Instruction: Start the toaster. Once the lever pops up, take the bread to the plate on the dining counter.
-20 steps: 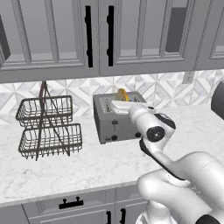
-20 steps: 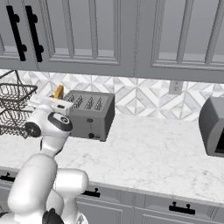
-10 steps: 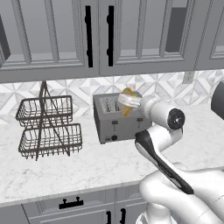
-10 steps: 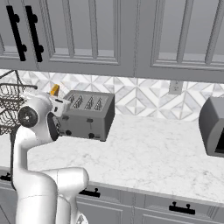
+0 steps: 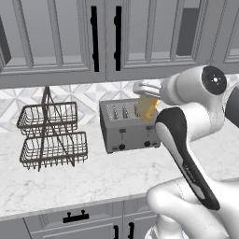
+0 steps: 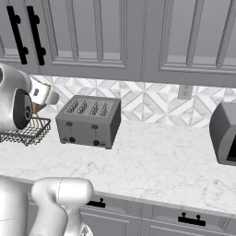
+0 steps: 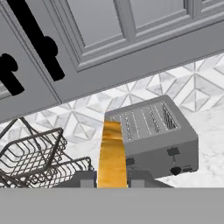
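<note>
A dark two-tier wire basket (image 5: 52,135) stands at left on the white marble counter (image 5: 84,179); grey black-handled cabinets (image 5: 105,37) hang along the top.

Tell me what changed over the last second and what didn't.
The gripper, shut on the bread, lifted the slice clear of the toaster and swung up and back from it, the arm rising with it. The bread now hangs away from the toaster's slots. The grip stayed the same. The toaster, wire basket and counter stayed put.
</note>
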